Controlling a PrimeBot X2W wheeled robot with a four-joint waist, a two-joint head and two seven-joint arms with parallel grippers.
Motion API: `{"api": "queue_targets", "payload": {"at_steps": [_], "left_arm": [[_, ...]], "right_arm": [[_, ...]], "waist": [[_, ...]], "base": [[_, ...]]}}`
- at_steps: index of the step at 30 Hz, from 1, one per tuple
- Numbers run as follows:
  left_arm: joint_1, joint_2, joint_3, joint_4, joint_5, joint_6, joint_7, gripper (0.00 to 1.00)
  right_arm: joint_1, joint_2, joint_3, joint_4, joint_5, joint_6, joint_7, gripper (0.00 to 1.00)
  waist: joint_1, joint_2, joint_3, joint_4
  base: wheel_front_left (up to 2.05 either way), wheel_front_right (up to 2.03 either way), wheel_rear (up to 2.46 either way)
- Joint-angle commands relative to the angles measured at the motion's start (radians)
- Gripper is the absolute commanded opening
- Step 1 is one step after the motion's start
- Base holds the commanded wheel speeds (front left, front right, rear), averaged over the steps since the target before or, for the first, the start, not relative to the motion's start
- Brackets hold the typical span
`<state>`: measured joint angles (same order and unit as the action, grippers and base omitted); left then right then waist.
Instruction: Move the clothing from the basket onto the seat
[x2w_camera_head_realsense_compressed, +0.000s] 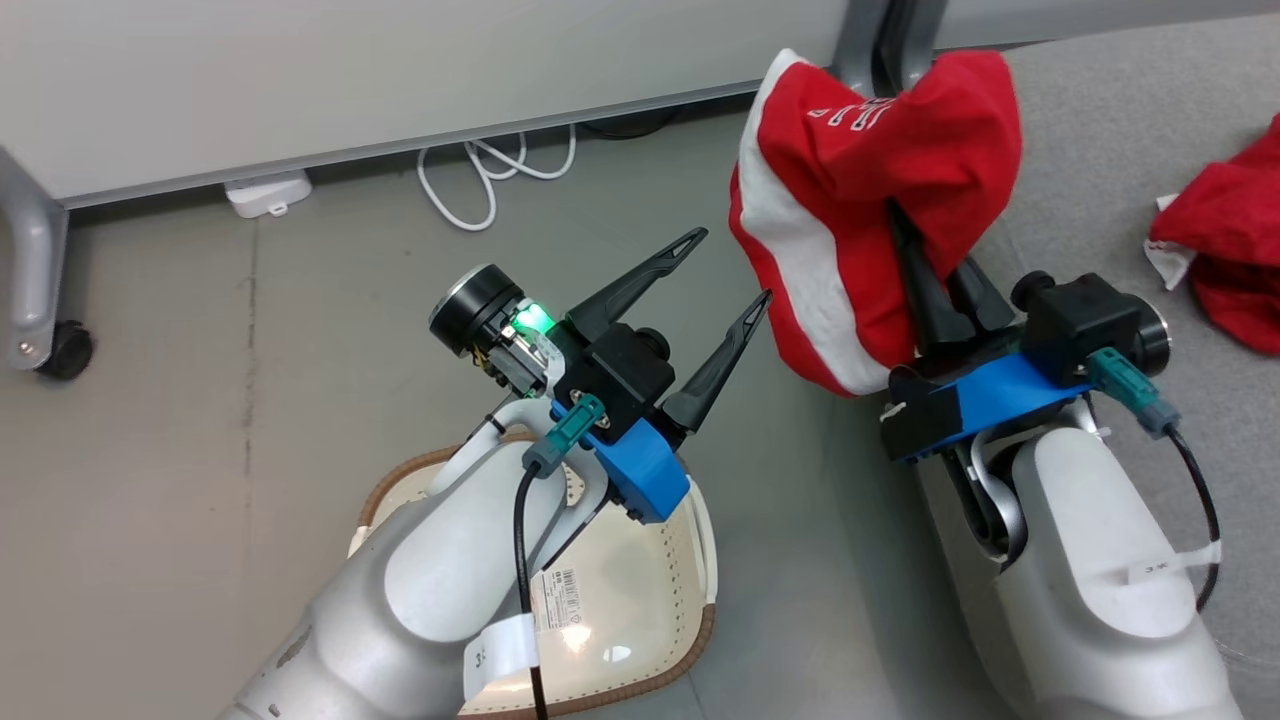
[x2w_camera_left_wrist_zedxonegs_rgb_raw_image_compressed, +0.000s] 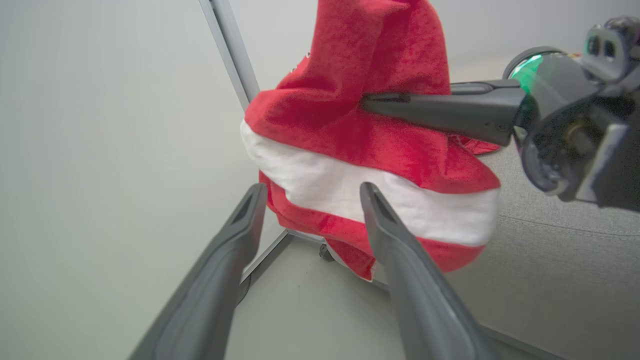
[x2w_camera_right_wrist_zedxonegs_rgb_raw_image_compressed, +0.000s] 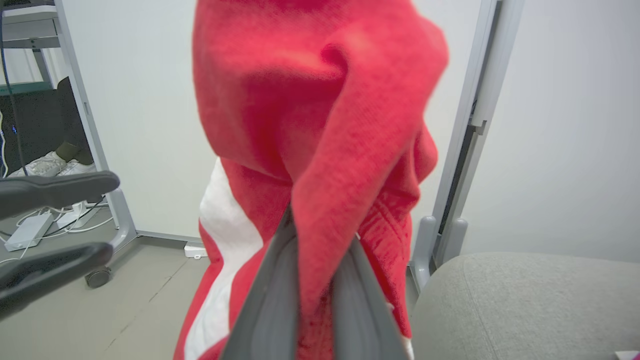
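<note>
holding one red garment up beside the seat

pinching a fold of cloth, the right gripper (x2w_camera_head_realsense_compressed: 930, 280) has its two dark fingers (x2w_camera_right_wrist_zedxonegs_rgb_raw_image_compressed: 272, 300) closed nearly together on a red garment (x2w_camera_head_realsense_compressed: 860, 200) with a broad white stripe. the garment hangs bunched over the fingertips, lifted off the floor (x2w_camera_head_realsense_compressed: 200, 350), at the near edge of the grey seat (x2w_camera_head_realsense_compressed: 1100, 150). in the right wrist view the fabric (x2w_camera_right_wrist_zedxonegs_rgb_raw_image_compressed: 310, 125) drapes down on both sides of the fingers.

the left gripper (x2w_camera_head_realsense_compressed: 732, 265) stands spread wide and holds nothing; its tips point at the white stripe, just beside the cloth (x2w_camera_left_wrist_zedxonegs_rgb_raw_image_compressed: 350, 125), and whether they touch it is unclear.

a second red garment (x2w_camera_head_realsense_compressed: 1235, 240) lies crumpled on the seat, well apart from the held one. the basket (x2w_camera_head_realsense_compressed: 700, 650) sits on the floor beneath the left forearm.
</note>
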<state>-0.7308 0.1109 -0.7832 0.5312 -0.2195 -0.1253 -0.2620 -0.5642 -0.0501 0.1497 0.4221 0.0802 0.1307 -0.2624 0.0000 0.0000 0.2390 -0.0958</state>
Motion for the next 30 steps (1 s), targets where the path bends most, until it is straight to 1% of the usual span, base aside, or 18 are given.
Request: {"api": "queue_targets", "payload": {"at_steps": [1, 6, 7, 8, 10, 12, 13, 18, 25, 30], "left_arm": [[0.009, 0.006, 0.007, -0.007, 0.008, 0.0, -0.004, 1.0], [0.017, 0.007, 0.004, -0.013, 0.015, -0.001, -0.005, 1.0], [0.017, 0.007, 0.004, -0.013, 0.015, -0.001, -0.005, 1.0], [0.018, 0.009, 0.0, -0.017, 0.02, -0.001, -0.004, 1.0], [0.018, 0.01, -0.004, -0.017, 0.021, -0.002, -0.004, 1.0], [0.015, 0.017, -0.005, -0.019, 0.028, -0.002, -0.004, 1.0], [0.015, 0.017, -0.005, -0.019, 0.028, -0.002, -0.004, 1.0], [0.011, 0.017, -0.018, -0.014, 0.033, -0.004, -0.005, 1.0], [0.021, 0.006, -0.042, -0.01, 0.026, -0.006, -0.005, 1.0], [0.026, 0.01, -0.047, -0.006, 0.023, -0.007, -0.005, 1.0]], "right_arm": [[0.02, 0.0, -0.029, -0.023, -0.014, 0.0, -0.004, 0.0], [0.046, 0.0, -0.093, -0.075, -0.031, 0.0, -0.004, 0.0], [0.046, 0.0, -0.093, -0.075, -0.031, 0.0, -0.004, 0.0], [0.059, 0.0, -0.113, -0.097, -0.033, 0.0, -0.004, 0.0], [0.065, 0.0, -0.124, -0.107, -0.037, 0.0, -0.004, 0.0], [0.086, 0.0, -0.15, -0.136, -0.036, 0.0, -0.004, 0.0], [0.086, 0.0, -0.15, -0.136, -0.036, 0.0, -0.004, 0.0], [0.124, 0.0, -0.197, -0.176, -0.032, 0.0, -0.004, 0.0], [0.198, 0.0, -0.261, -0.233, -0.019, 0.0, -0.004, 0.0], [0.243, 0.0, -0.278, -0.252, -0.018, 0.0, -0.004, 0.0]], "waist": [[0.0, 0.0, 0.022, -0.045], [0.0, 0.0, 0.042, -0.105], [0.0, 0.0, 0.042, -0.105], [0.0, 0.0, 0.052, -0.131], [0.0, 0.0, 0.056, -0.143], [0.0, 0.0, 0.067, -0.184], [0.0, 0.0, 0.067, -0.184], [0.0, 0.0, 0.08, -0.235], [0.0, 0.0, 0.084, -0.262], [0.0, 0.0, 0.086, -0.267]], "base": [[0.0, 0.0, 0.0], [0.0, 0.0, 0.0], [0.0, 0.0, 0.0], [0.0, 0.0, 0.0], [0.0, 0.0, 0.0], [0.0, 0.0, 0.0], [0.0, 0.0, 0.0], [0.0, 0.0, 0.0], [0.0, 0.0, 0.0], [0.0, 0.0, 0.0]]}}
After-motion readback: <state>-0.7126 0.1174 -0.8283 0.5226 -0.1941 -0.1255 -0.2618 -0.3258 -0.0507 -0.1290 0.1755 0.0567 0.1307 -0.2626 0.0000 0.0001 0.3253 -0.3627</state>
